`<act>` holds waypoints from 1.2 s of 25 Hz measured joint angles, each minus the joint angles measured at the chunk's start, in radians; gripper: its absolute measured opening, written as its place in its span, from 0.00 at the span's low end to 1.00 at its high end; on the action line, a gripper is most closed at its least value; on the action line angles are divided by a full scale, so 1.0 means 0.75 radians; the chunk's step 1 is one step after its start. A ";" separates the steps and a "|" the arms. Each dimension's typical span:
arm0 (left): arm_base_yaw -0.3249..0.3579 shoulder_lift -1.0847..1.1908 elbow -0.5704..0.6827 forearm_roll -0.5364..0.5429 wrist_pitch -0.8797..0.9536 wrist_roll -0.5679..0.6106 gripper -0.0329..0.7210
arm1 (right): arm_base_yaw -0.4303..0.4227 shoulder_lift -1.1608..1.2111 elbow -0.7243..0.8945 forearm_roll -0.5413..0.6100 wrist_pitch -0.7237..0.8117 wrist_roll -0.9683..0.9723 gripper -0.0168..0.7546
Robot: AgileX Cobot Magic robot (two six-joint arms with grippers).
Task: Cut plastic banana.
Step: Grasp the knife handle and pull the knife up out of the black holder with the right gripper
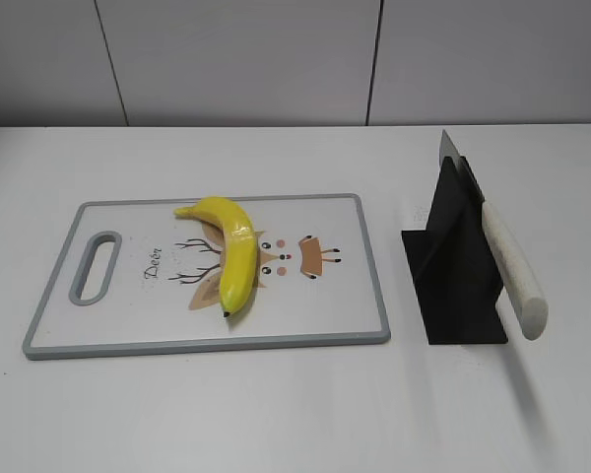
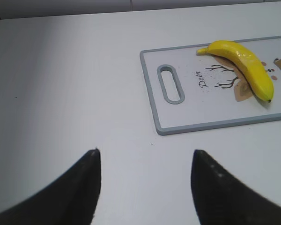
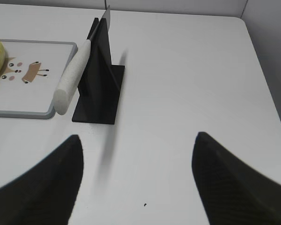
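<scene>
Both claws hang released and empty: left claw [image 2: 145, 176], right claw [image 3: 136, 180]. Your glossy yellow plastic banana [image 1: 229, 251] lies untouched on the grey-rimmed white cutting board [image 1: 128, 335]. Next, probably take the white-handled knife [image 1: 512, 268] from its black stand [image 1: 453, 286].

The white table [image 1: 276, 404] carries a grey-rimmed cutting board [image 1: 364, 296] ahead and right of the left gripper [image 2: 145, 187], and a black knife stand [image 1: 453, 286] ahead-left of the right gripper [image 3: 138, 187].
</scene>
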 joint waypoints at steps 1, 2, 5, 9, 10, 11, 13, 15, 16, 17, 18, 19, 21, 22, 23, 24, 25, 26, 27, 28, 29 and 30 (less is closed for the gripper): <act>0.000 0.000 0.000 0.000 0.000 0.000 0.80 | 0.000 0.000 0.000 0.000 0.000 0.000 0.74; 0.000 0.000 0.000 0.000 0.000 0.000 0.80 | 0.000 0.000 0.000 0.000 0.000 0.000 0.74; 0.000 0.000 0.000 0.000 0.000 0.000 0.80 | 0.000 0.000 0.000 0.000 0.000 0.000 0.74; 0.000 0.000 0.000 0.000 0.000 0.000 0.80 | 0.000 0.000 0.000 0.000 0.000 0.000 0.74; 0.000 0.000 0.000 0.000 0.000 0.000 0.80 | 0.000 0.000 0.000 0.000 0.000 0.000 0.74; 0.000 0.000 0.000 0.000 0.000 0.000 0.80 | 0.000 0.000 0.000 0.000 0.000 0.000 0.74; 0.000 0.000 0.000 0.000 0.000 0.000 0.80 | 0.000 0.000 0.000 0.000 0.000 0.000 0.74; 0.000 0.000 0.000 0.000 0.000 0.000 0.80 | 0.000 0.000 0.000 0.000 0.000 0.000 0.74; 0.000 0.000 0.000 0.000 0.000 0.000 0.80 | 0.000 0.000 0.000 0.000 0.000 0.000 0.74; 0.000 0.000 0.000 0.000 0.000 0.000 0.80 | 0.000 0.000 0.000 0.000 0.000 0.000 0.74; 0.000 0.000 0.000 0.000 0.000 0.000 0.80 | 0.000 0.000 0.000 0.000 0.000 0.000 0.74; 0.000 0.000 0.000 0.000 0.000 0.000 0.80 | 0.000 0.000 0.000 0.000 0.000 0.000 0.74; 0.000 0.000 0.000 0.000 0.000 0.000 0.80 | 0.000 0.000 0.000 0.000 0.000 0.000 0.74; 0.000 0.000 0.000 0.000 0.000 0.000 0.80 | 0.000 0.000 0.000 0.000 0.000 0.000 0.74; 0.000 0.000 0.000 0.000 0.000 0.000 0.80 | 0.000 0.000 0.000 0.000 0.000 0.000 0.74; 0.000 0.000 0.000 0.000 0.000 0.000 0.80 | 0.000 0.000 0.000 0.000 0.000 0.000 0.74; 0.000 0.000 0.000 0.000 0.000 0.000 0.80 | 0.000 0.000 0.000 0.000 0.000 0.000 0.74; 0.000 0.000 0.000 0.000 0.000 0.000 0.80 | 0.000 0.000 0.000 0.000 0.000 0.000 0.74; 0.000 0.000 0.000 0.000 0.000 0.000 0.80 | 0.000 0.000 0.000 0.000 0.000 0.000 0.74; 0.000 0.000 0.000 0.000 0.000 0.000 0.80 | 0.000 0.000 0.000 0.000 0.000 0.000 0.74; 0.000 0.000 0.000 0.000 0.000 0.000 0.80 | 0.000 0.000 0.000 0.000 0.000 0.000 0.74; 0.000 0.000 0.000 0.000 0.000 0.000 0.80 | 0.000 0.000 0.000 0.000 0.000 0.000 0.74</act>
